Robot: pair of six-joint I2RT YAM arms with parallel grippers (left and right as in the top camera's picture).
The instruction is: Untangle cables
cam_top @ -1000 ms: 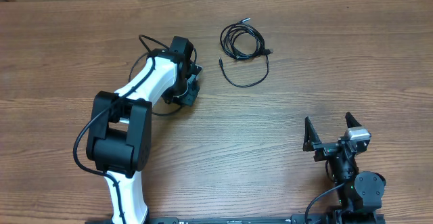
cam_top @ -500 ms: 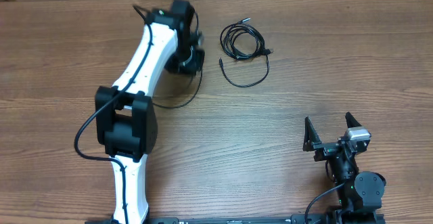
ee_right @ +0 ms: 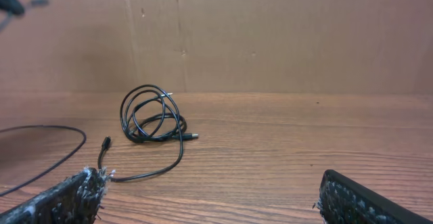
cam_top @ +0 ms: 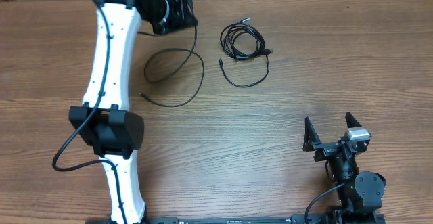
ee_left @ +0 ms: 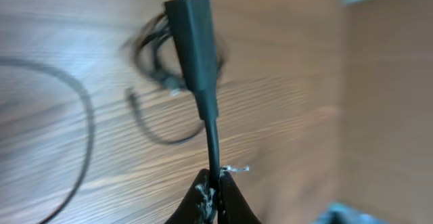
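A coiled black cable bundle [cam_top: 242,41] lies at the table's far middle, with a loose tail curving toward the front; it also shows in the right wrist view [ee_right: 154,118] and, blurred, in the left wrist view [ee_left: 162,61]. A second black cable [cam_top: 177,82] lies in a loose loop left of it, one end running up to my left gripper [cam_top: 170,13]. The left gripper [ee_left: 215,183] is shut on this cable just below its USB plug [ee_left: 193,41], held above the table. My right gripper [cam_top: 331,132] is open and empty at the near right.
A cardboard wall [ee_right: 270,34] stands behind the table's far edge. The left arm [cam_top: 111,68] reaches along the table's left side. The wooden table [cam_top: 325,68] surrounds the cables.
My left gripper has moved toward the far edge and up, pulling one cable out of the area beside the bundle; its loop now lies spread on the table. The right arm has not moved.
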